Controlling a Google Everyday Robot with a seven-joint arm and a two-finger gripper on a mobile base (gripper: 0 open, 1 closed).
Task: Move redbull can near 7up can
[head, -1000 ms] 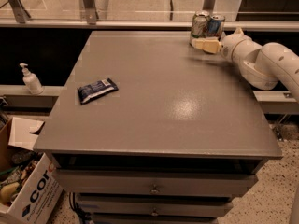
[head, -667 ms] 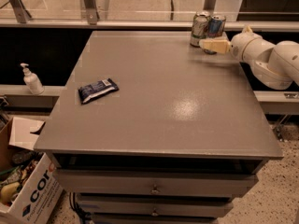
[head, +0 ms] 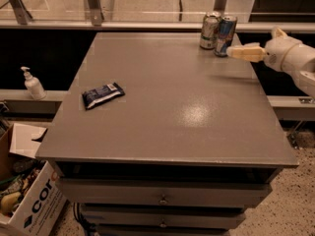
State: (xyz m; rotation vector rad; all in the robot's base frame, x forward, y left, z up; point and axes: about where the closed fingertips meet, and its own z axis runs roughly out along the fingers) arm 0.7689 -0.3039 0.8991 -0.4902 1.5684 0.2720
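The redbull can [head: 226,35], slim, blue and silver, stands upright at the far right edge of the grey table [head: 167,107]. The 7up can [head: 209,30], shorter, silver with green, stands right beside it on its left, the two nearly touching. My gripper [head: 241,52] is cream-coloured and hovers just right of the redbull can and slightly in front of it, pointing left toward its base. It holds nothing. The white arm [head: 295,60] reaches in from the right edge.
A dark blue snack packet [head: 103,95] lies on the table's left side. A white pump bottle [head: 33,84] stands on a ledge to the left. A cardboard box [head: 29,200] sits on the floor at lower left. Drawers are below the tabletop.
My gripper has pulled back to the right, away from the cans. Both cans stand where they were, side by side.
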